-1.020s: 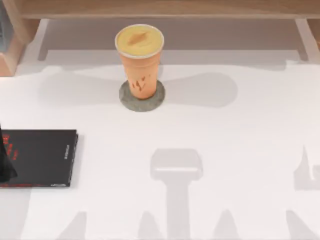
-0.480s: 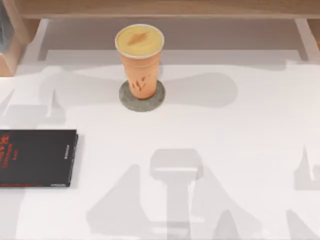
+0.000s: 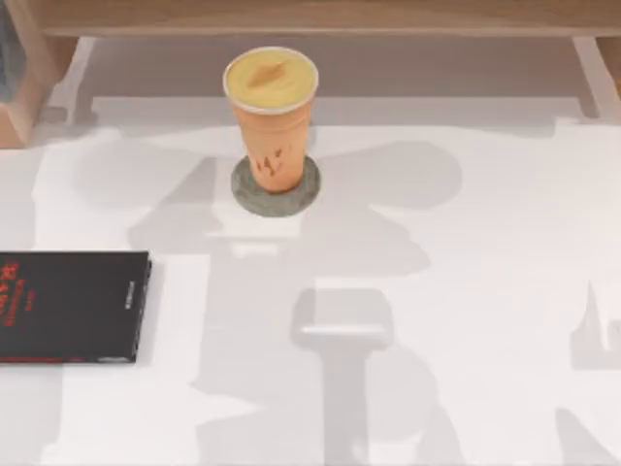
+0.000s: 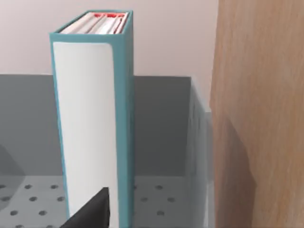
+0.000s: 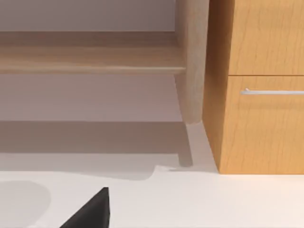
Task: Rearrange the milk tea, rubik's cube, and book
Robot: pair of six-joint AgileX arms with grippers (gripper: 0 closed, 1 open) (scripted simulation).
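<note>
One milk tea [image 3: 271,115] on grey disc [image 3: 277,199] overhead, book [image 4: 92,118] upright at left wrist, hand states unclear

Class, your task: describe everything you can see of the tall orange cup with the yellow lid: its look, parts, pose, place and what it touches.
The tall tapered orange milk tea cup stands upright toward the far side of the white table, a little left of centre in the top view. It narrows toward its base, looks smooth like plastic or coated paper, and bears small dark orange marks on its side. A pale-rimmed, orange-yellow round lid closes it. Its base rests centred on a flat grey round disc, which shows all round it. Nothing else touches it.
</note>
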